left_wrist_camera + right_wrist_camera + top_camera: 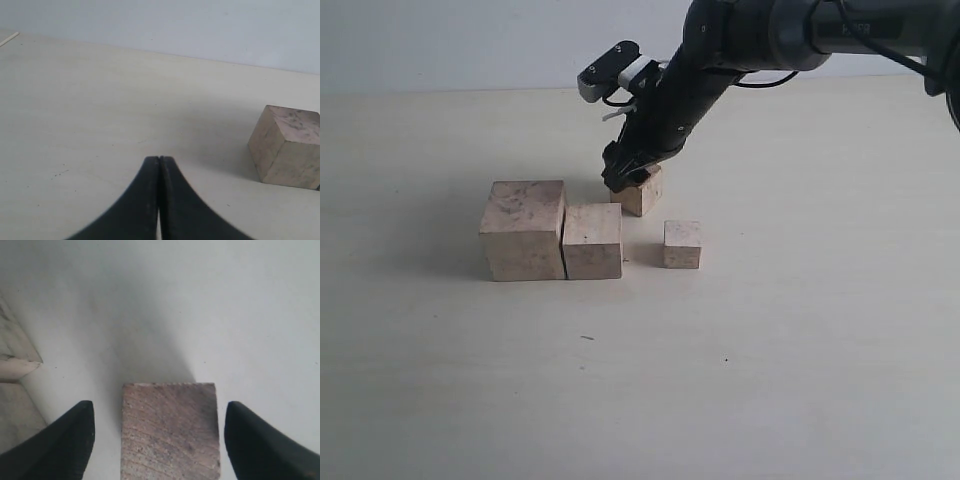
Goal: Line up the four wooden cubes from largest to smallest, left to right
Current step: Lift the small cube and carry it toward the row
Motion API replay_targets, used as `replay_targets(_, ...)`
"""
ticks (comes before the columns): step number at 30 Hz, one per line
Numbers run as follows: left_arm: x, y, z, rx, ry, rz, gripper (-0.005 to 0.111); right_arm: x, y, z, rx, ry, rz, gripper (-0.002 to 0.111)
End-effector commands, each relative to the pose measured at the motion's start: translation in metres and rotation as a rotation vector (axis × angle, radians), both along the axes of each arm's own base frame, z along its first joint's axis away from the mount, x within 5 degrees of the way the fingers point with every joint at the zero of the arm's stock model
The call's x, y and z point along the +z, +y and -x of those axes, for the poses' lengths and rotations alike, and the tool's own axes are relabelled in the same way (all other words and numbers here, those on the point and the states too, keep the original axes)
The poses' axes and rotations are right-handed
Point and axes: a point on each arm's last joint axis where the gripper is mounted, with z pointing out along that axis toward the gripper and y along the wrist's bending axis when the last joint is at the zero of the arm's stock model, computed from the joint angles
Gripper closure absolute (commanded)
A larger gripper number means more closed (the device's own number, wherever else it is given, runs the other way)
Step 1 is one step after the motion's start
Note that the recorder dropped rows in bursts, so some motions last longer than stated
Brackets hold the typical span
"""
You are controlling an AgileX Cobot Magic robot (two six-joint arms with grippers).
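Observation:
Four pale wooden cubes rest on the table. The largest cube stands at the left, with the second-largest cube touching its right side. The smallest cube sits apart, further right. The third cube lies behind the gap between them. My right gripper is lowered over it and open. In the right wrist view, both fingers flank this cube with a gap on each side. My left gripper is shut on nothing, high over bare table. One cube stands ahead of it.
The right arm reaches in from the upper right, above the table's back half. In the right wrist view, a corner of another pale cube shows beside one finger. The pale tabletop stretches toward the front.

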Motion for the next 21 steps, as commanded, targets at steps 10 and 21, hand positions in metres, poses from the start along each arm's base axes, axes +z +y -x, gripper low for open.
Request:
replay_targets(10, 0.0, 0.0, 0.0, -0.005, -0.012, -0.001, 0.107, -0.01, -0.003, 0.002, 0.023, 0.034, 0.046, 0.052)
replay_targets(21, 0.0, 0.0, 0.0, -0.005, -0.012, -0.001, 0.107, -0.007, -0.013, 0.005, 0.006, 0.063, 0.157, 0.108)
